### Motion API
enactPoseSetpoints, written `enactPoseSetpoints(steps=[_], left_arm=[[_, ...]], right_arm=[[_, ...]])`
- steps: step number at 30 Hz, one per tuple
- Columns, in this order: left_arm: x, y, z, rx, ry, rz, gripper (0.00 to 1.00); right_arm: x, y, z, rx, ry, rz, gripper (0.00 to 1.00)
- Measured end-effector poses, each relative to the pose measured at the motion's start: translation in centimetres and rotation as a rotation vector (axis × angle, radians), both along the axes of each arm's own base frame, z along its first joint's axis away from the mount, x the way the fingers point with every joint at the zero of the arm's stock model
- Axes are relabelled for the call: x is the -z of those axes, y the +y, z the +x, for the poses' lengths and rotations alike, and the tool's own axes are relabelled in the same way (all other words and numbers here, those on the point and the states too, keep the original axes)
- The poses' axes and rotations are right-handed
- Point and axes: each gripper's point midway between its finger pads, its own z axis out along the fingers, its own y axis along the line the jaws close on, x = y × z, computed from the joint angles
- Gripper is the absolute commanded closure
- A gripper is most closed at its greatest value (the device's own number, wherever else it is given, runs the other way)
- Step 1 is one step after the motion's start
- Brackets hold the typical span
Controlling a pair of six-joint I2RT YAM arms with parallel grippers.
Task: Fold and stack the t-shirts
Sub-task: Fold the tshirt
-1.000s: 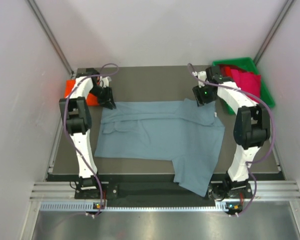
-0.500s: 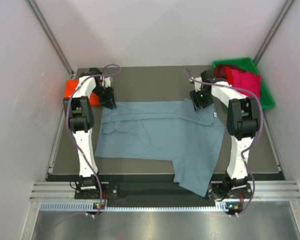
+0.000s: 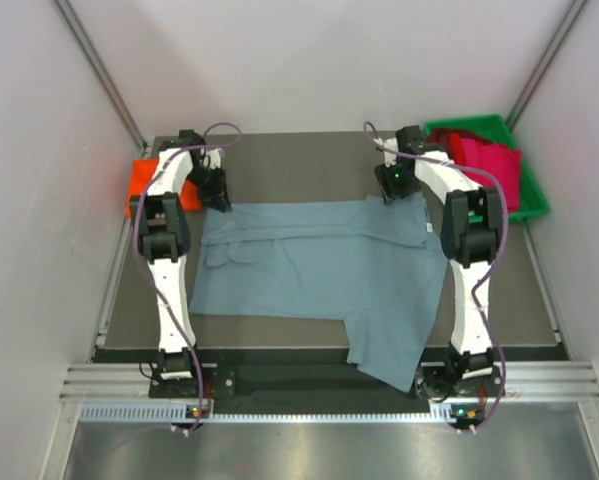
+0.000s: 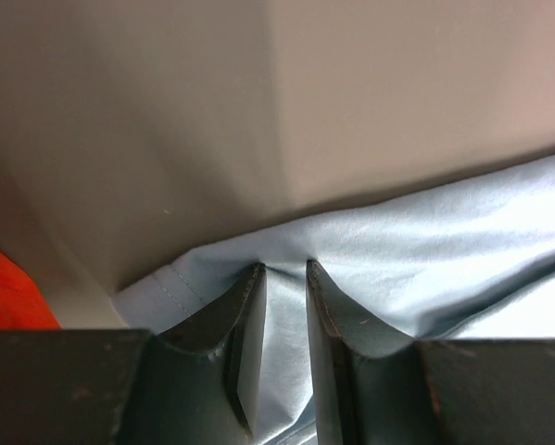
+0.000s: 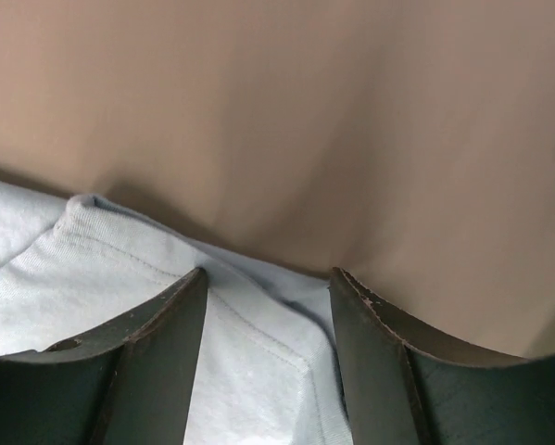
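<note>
The big blue-grey cloth t-shirt [image 3: 319, 270] lies spread out on the dark table [image 3: 299, 160], and one end hangs over the near edge. The left gripper [image 4: 284, 271] is at the far left corner of the shirt. Its two fingers [image 4: 243, 343] are close together but not shut, and the blue cloth lies unpinched under and between them. The right gripper [image 5: 268, 271] is at the far right corner. Its fingers [image 5: 161, 362] are wider apart, and a thick seamed edge of the shirt fills the gap. I cannot tell if it squeezes the cloth. A folded orange-red t-shirt [image 3: 139, 180] lies just beside the left arm.
</note>
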Motion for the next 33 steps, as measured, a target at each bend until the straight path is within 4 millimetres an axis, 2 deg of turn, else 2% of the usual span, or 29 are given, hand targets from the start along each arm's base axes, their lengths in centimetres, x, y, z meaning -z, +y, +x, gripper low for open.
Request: enactPoseSetpoints(steps=[7, 9, 10, 12, 15, 19, 22, 26, 30, 33], left_arm=[[0.0, 0.2, 1.0, 0.002, -0.03, 0.013, 0.74], [0.1, 0.2, 1.1, 0.008, -0.034, 0.017, 0.67], [0.0, 0.1, 1.1, 0.009, -0.036, 0.016, 0.56], [-0.5, 0.1, 1.4, 0.016, -0.055, 0.033, 0.49], [-1.2, 0.8, 2.1, 0.02, -0.103, 0.088, 0.45], [-2.7, 2.1, 1.8, 0.008, -0.132, 0.112, 0.43], [-3.8, 3.4, 1.1, -0.015, -0.139, 0.114, 0.43], [-3.7, 4.9, 0.4, -0.046, -0.123, 0.106, 0.43], [-2.6, 5.5, -0.7, -0.061, -0.081, 0.099, 0.43], [-2.1, 5.1, -1.3, -0.055, -0.056, 0.085, 0.42]], right_arm=[[0.0, 0.0, 0.5, -0.004, -0.012, -0.004, 0.44], [0.0, -0.2, 0.5, 0.001, -0.012, -0.004, 0.44], [0.0, -0.3, 0.5, 0.002, -0.012, -0.004, 0.44], [-0.2, -0.5, 0.6, 0.009, -0.016, -0.005, 0.42], [-1.0, -1.1, 0.9, 0.028, -0.034, -0.009, 0.4], [-3.9, -3.2, 1.5, 0.08, -0.088, 0.0, 0.38], [-6.9, -5.7, 1.9, 0.135, -0.148, 0.013, 0.38], [-9.2, -8.8, 1.9, 0.2, -0.191, 0.019, 0.38], [-7.8, -10.9, 0.6, 0.238, -0.144, 0.027, 0.38], [-5.7, -10.8, -1.3, 0.234, -0.063, 0.045, 0.38]])
